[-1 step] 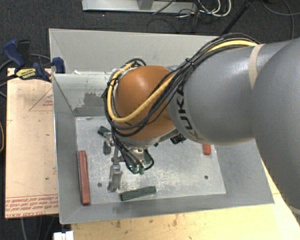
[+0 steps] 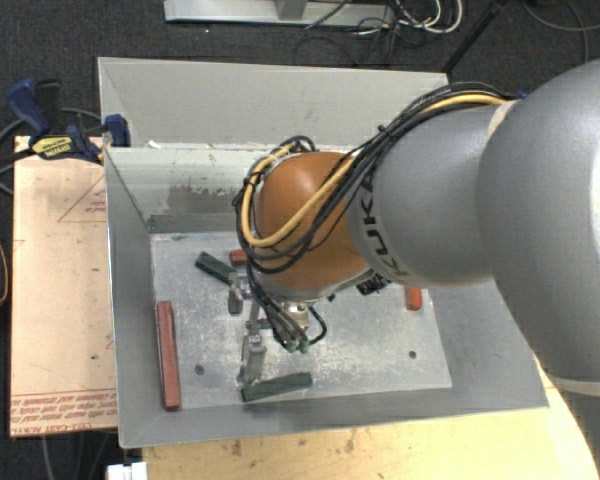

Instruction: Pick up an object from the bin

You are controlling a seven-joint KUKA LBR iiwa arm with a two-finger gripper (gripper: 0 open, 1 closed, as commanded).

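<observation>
Bin [image 2: 372, 356], contents listed left to right:

1. Red bar [image 2: 166, 356]: long and reddish-brown, lying lengthwise well to the left of the gripper.
2. Green wedge [image 2: 215, 265]: short and dark, on the floor left of the gripper and farther back, near the orange cover [image 2: 300, 218].
3. Gripper [image 2: 251, 360]: hangs low under the orange cover and points down at the bin's front. Whether it is open or closed, or has hold of anything, cannot be told.
4. Green bar [image 2: 276, 388]: dark and flat, slightly slanted, just in front of the gripper. Its left end is directly under the tip; contact cannot be told.
5. Red peg [image 2: 413, 298]: small, well to the right of the gripper, beside the arm.
</observation>
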